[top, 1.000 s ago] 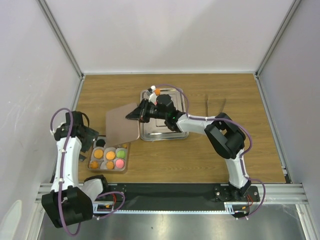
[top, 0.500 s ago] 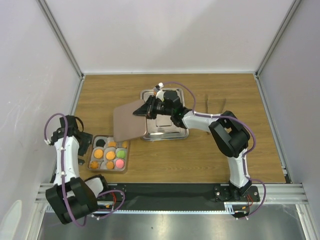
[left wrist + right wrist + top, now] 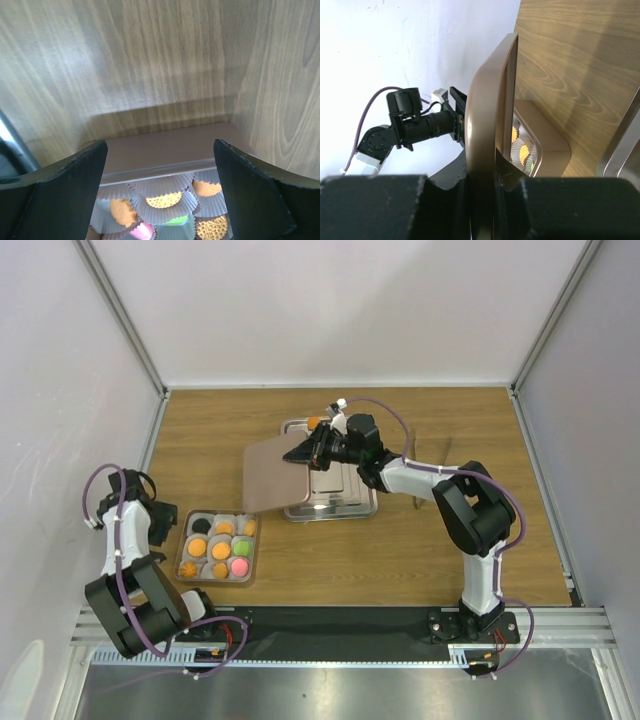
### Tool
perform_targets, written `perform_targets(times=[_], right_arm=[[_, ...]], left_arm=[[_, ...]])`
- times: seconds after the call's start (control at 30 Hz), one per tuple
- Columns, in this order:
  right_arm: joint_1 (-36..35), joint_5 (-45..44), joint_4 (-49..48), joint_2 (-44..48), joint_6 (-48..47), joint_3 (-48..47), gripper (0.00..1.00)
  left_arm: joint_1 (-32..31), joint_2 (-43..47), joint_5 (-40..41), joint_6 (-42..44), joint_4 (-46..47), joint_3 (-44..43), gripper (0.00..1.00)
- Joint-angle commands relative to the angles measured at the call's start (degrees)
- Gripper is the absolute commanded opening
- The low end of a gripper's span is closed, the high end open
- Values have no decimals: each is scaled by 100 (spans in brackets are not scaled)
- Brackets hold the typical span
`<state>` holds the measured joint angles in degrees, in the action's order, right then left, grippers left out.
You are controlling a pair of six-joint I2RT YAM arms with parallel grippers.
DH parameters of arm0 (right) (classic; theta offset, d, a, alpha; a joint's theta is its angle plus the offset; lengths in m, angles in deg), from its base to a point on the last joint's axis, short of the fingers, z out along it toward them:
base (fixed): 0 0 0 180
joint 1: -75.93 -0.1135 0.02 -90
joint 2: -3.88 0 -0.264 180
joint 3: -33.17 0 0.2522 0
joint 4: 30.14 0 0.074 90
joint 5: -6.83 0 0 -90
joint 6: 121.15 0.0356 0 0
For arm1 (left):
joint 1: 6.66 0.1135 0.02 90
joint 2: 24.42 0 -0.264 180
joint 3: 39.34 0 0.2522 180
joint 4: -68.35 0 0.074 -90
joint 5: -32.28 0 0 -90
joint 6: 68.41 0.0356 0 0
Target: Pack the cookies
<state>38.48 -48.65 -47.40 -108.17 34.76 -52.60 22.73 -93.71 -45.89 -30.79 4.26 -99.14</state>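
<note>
The cookies (image 3: 198, 547), orange, pink, green and black discs in white paper cups, fill a small brown box (image 3: 252, 558) at the front left. In the left wrist view the cookies (image 3: 164, 200) lie just below my left gripper (image 3: 160, 146), which is open with nothing between its fingers. From above, the left gripper (image 3: 156, 527) sits just left of the box. My right gripper (image 3: 303, 453) is shut on the box's flat brown lid (image 3: 270, 476), held tilted above the table between box and steel tray. The right wrist view shows the lid (image 3: 492, 125) edge-on in the jaws.
A steel tray (image 3: 345, 510) lies behind the box, under the right arm. One orange cookie (image 3: 313, 422) rests at the tray's far left corner. Frame posts and white walls close in the table on the left, back and right.
The right gripper has carried the lid to the right, off the box. The left arm has come down beside the box.
</note>
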Motion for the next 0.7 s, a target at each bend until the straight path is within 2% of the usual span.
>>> perform_targets(times=[0.0, 0.27, 0.67], right_arm=[[36, 134, -238, 394, -78, -33, 0], [98, 107, -272, 403, -70, -24, 0], [98, 98, -272, 438, -96, 20, 0]], left_arm=[[67, -93, -225, -228, 374, 174, 93], [15, 187, -472, -676, 489, 824, 85], [-855, 601, -516, -1310, 251, 1080, 79]])
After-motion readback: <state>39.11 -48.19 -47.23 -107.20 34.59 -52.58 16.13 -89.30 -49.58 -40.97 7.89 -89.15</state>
